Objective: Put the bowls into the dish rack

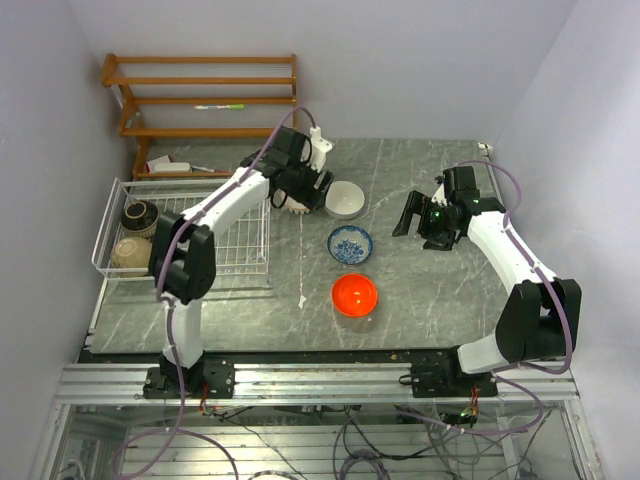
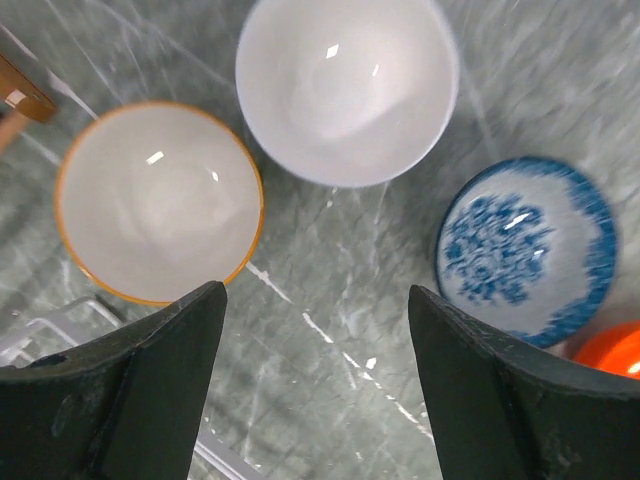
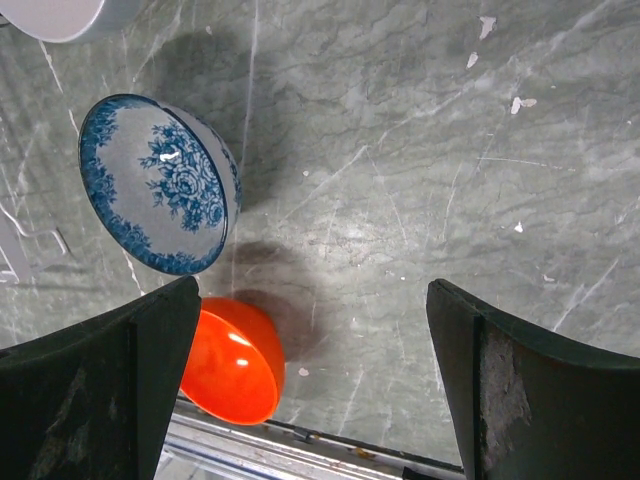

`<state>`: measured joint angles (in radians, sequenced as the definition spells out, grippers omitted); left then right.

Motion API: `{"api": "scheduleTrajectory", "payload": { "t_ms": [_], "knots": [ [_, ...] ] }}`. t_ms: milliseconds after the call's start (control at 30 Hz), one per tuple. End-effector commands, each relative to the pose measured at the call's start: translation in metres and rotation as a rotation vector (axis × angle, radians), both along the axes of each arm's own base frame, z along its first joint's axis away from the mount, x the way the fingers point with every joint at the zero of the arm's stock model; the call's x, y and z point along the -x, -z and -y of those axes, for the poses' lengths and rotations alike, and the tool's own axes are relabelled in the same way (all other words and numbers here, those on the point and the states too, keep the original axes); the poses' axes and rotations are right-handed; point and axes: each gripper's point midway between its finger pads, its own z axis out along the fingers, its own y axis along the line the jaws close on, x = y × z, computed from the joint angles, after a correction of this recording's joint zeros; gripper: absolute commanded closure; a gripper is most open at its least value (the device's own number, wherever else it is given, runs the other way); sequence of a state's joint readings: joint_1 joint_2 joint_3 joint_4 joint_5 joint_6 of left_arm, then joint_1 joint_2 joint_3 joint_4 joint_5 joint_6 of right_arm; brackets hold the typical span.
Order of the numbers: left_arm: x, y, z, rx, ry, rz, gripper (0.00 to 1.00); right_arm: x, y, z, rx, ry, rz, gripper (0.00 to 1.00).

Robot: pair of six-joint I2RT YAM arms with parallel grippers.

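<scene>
The white wire dish rack [image 1: 230, 252] stands at the table's left and holds the black bowl [image 1: 140, 215] and the tan bowl [image 1: 131, 253]. My left gripper [image 1: 300, 190] is open and empty above the table, right of the rack. In the left wrist view its fingers [image 2: 150, 380] straddle bare table just below the cream brown-rimmed bowl [image 2: 158, 200]. The white bowl [image 1: 345, 199], blue-and-white bowl [image 1: 350, 244] and orange-red bowl [image 1: 355, 295] stand in a line mid-table. My right gripper [image 1: 420, 208] is open and empty, right of them, with the blue-and-white [image 3: 160, 185] and orange-red [image 3: 232, 360] bowls in its view.
A wooden slatted shelf [image 1: 205, 95] stands against the back wall, with a small pink-and-white object [image 1: 170, 165] below it behind the rack. A rack wire corner [image 2: 60, 320] shows at the left wrist view's lower left. The metal rail [image 1: 320, 380] runs along the near edge.
</scene>
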<state>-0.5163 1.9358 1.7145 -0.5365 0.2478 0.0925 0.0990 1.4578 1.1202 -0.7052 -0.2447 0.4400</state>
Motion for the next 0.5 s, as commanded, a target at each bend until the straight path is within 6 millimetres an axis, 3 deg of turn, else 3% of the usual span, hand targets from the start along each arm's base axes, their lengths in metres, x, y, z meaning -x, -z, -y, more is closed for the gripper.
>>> {"api": "scheduleTrajectory", "payload": {
  "t_ms": [0,233,467],
  "knots": [
    [0.001,0.029,0.004,-0.072,0.093,-0.018,0.16,-0.008,-0.002,0.003,0.007,0.009,0.011,0.04],
    [-0.019,0.070,0.004,-0.155,0.031,-0.019,0.22,-0.010,0.006,0.003,0.010,0.004,-0.011,0.04],
    [-0.037,0.092,-0.004,-0.218,-0.039,0.027,0.24,-0.015,0.006,0.008,0.041,-0.003,-0.013,0.04]
  ]
}}
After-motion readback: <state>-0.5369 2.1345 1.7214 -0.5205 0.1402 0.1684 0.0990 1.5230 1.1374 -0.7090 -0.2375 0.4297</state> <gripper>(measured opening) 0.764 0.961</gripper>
